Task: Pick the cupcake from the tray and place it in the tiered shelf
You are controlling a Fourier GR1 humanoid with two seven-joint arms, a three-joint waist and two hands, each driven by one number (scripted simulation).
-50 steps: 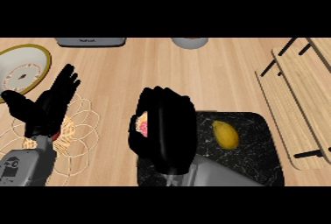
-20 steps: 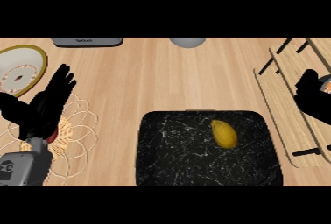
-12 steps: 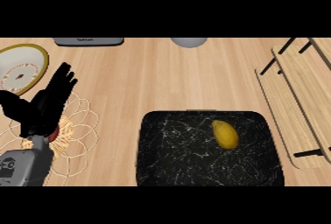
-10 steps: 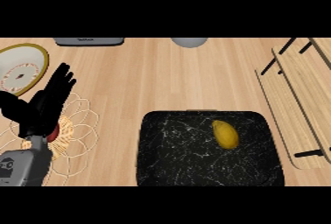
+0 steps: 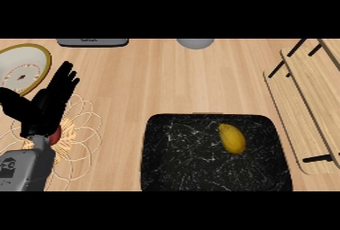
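The black marbled tray (image 5: 192, 161) lies at the lower middle of the counter with only a yellow lemon-like fruit (image 5: 232, 138) on it. No cupcake shows anywhere in the head view. The wooden tiered shelf (image 5: 306, 96) with black posts stands at the right edge. My left hand (image 5: 45, 107) rests open at the left, fingers up, over a wire trivet. My right hand is out of the picture.
A wire flower-shaped trivet (image 5: 69, 137) lies under the left hand, with something red (image 5: 55, 134) beside the wrist. A white plate with a gold rim (image 5: 23, 67) sits at the upper left. A grey device (image 5: 92, 42) and a grey bowl (image 5: 195, 43) stand along the far edge.
The right hand carried the cupcake from the tray to the shelf at the right, then left the view. The left hand has stayed put.
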